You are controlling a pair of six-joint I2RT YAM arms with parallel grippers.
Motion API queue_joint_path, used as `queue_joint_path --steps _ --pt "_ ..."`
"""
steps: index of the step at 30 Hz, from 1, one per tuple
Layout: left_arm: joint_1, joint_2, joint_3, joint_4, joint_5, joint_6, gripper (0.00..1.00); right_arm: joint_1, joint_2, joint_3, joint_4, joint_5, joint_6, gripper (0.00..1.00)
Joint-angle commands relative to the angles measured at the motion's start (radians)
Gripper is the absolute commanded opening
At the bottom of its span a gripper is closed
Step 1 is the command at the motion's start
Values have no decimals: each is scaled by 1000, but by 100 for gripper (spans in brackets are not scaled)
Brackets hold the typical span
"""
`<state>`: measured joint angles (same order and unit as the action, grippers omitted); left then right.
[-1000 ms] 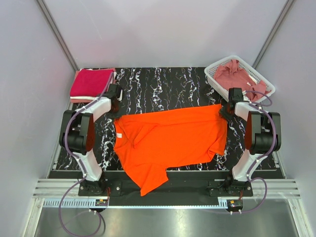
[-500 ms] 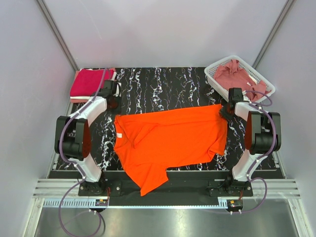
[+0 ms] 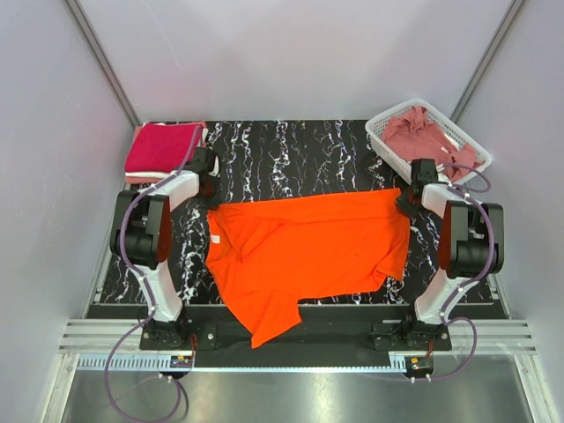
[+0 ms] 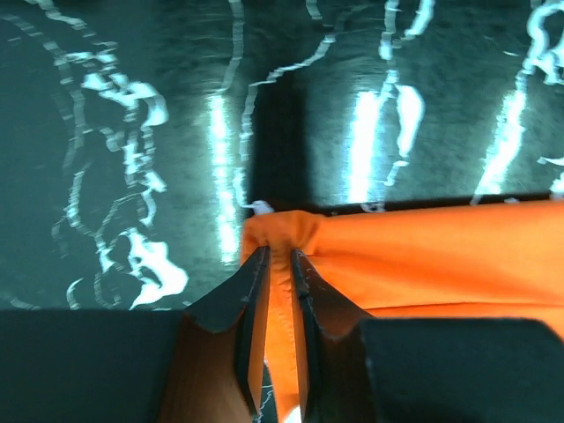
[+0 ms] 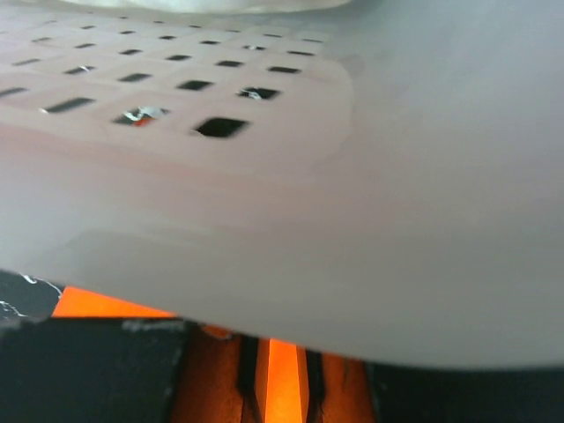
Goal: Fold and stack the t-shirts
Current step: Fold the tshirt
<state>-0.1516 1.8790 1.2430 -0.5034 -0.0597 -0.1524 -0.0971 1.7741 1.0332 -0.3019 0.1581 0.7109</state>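
Orange t-shirt [image 3: 308, 251] lies spread flat across the middle of the black marbled table [image 3: 308, 145], its nearest sleeve drooping over the table's near edge between the two arm bases and its collar toward the left. Farther back, the shirt's far edge runs in an almost straight line from one arm to the other. At the far-left corner of the orange t-shirt the left gripper [image 4: 280, 256] is slightly open at a bunched bit of cloth, the fabric showing between its two fingers. At the far-right corner the right gripper [image 5: 280, 388] is clamped on orange cloth, a thin strip of it showing in the narrow slot between the fingers; the wall of the white lattice basket [image 5: 264, 176] looms just beyond it. Farthest back, a folded crimson-magenta t-shirt [image 3: 163, 147] sits in the table's far-left corner on a paler layer, and a crumpled dusty rose t-shirt [image 3: 423, 137] lies inside the basket at the far right.
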Motion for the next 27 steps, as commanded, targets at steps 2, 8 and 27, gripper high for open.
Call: queue_joint_path --steps 2,8,27 --pt "1 -116 12 6 -138 -24 25 -13 -57 -15 -57 55 -27 22" --pt "-3 -266 10 -1 -57 -9 28 -13 -97 5 -74 32 -28 22" --pt "-361 -184 -82 109 215 93 31 -13 -467 -48 -109 -252 -177 29"
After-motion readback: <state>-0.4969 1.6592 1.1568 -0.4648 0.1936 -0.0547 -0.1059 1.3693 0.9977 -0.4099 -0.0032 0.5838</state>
